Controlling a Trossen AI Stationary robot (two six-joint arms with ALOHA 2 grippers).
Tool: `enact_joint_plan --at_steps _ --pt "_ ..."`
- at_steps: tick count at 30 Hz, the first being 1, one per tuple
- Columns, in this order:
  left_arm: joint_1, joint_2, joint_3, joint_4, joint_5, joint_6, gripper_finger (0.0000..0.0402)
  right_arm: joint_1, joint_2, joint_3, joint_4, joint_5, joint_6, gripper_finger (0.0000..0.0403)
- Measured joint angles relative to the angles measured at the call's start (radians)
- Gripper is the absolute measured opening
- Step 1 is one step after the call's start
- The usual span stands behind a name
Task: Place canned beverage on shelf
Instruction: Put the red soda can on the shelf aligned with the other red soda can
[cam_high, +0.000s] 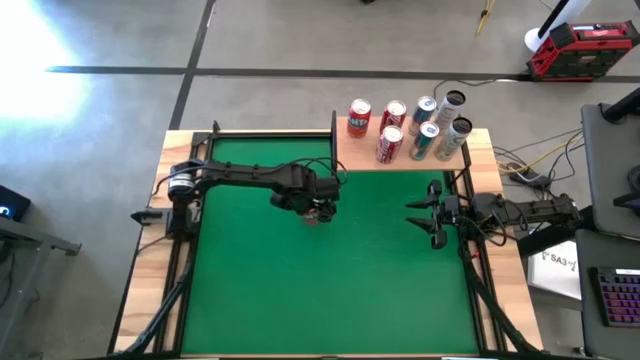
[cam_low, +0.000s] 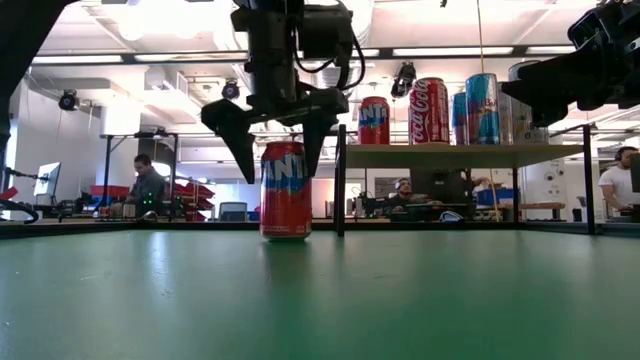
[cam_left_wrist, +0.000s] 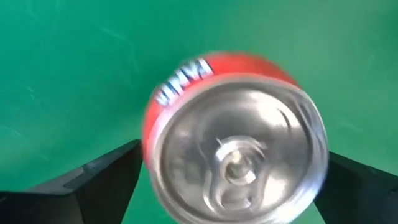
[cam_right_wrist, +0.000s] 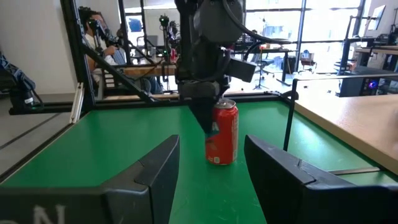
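A red canned beverage (cam_low: 286, 190) stands upright on its base on the green felt, left of the table's middle. My left gripper (cam_low: 280, 165) hangs straight down over the can, open. One finger (cam_low: 238, 140) stands on each side of the can's top (cam_left_wrist: 236, 155), and a gap shows on the left side in the low view. The shelf (cam_high: 355, 155), a light-wood board with black posts, sits at the far right and carries several cans (cam_high: 405, 130). My right gripper (cam_high: 432, 215) waits level at the right edge, its fingers apart with nothing between them.
A black post (cam_low: 340, 180) of the shelf stands just right of the can in the low view. The shelf board's front edge is bare wood. Black rails (cam_high: 180, 250) run along the felt's left and right sides. People sit at desks in the room beyond.
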Motion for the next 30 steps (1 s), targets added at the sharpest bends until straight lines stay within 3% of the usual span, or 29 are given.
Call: enact_joint_plan --at_steps 5,9,18,23,30 --pt "-0.009 -0.001 0.071 -0.006 0.095 0.000 0.0398 0.000 0.000 0.000 0.000 0.000 0.000 0.0173" --pt "-0.044 -0.001 0.146 -0.045 0.096 0.000 0.0398 0.000 0.001 0.000 0.000 0.000 0.000 0.0173" --pt "-0.187 -0.014 0.240 -0.311 -0.016 -0.157 0.0393 0.000 0.002 0.000 0.000 0.000 0.000 0.0173" --pt "-0.292 -0.092 0.156 -0.318 -0.045 -0.273 0.0389 0.000 0.002 0.000 0.000 0.000 0.000 0.0173" --pt "-0.444 -0.310 -0.141 -0.191 -0.318 -0.439 0.0381 0.000 0.002 0.000 0.000 0.000 0.000 0.0173"
